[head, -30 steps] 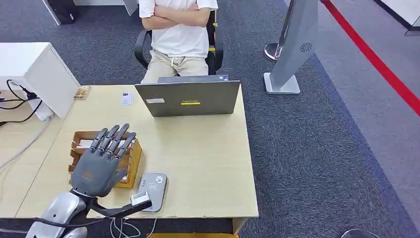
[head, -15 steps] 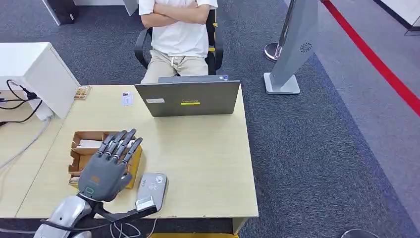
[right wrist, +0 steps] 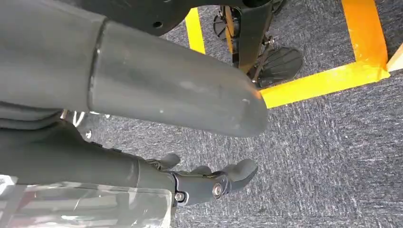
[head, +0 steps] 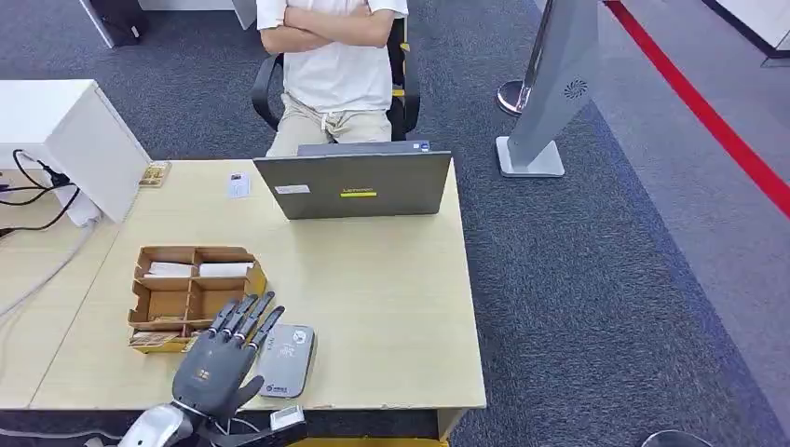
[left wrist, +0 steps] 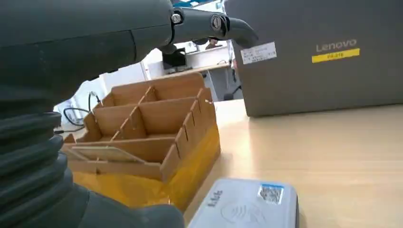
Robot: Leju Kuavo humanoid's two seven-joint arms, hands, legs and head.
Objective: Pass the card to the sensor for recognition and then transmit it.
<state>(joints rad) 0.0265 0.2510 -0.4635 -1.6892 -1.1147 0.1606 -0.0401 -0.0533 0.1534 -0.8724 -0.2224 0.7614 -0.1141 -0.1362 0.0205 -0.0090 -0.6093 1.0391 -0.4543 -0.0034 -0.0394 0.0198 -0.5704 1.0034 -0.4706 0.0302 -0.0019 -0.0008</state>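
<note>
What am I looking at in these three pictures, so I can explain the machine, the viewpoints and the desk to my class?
It is a humanoid robot. One picture looks down from its head; the other two come from cameras at its wrists. Its left hand hovers at the desk's near edge, fingers spread, holding nothing. On the desk lie a grey card sensor, a wooden divided box with cards in some compartments, and a laptop. A person sits behind the laptop. The right hand hangs over the carpet beside the desk, fingers curled, with no object visible in it.
</note>
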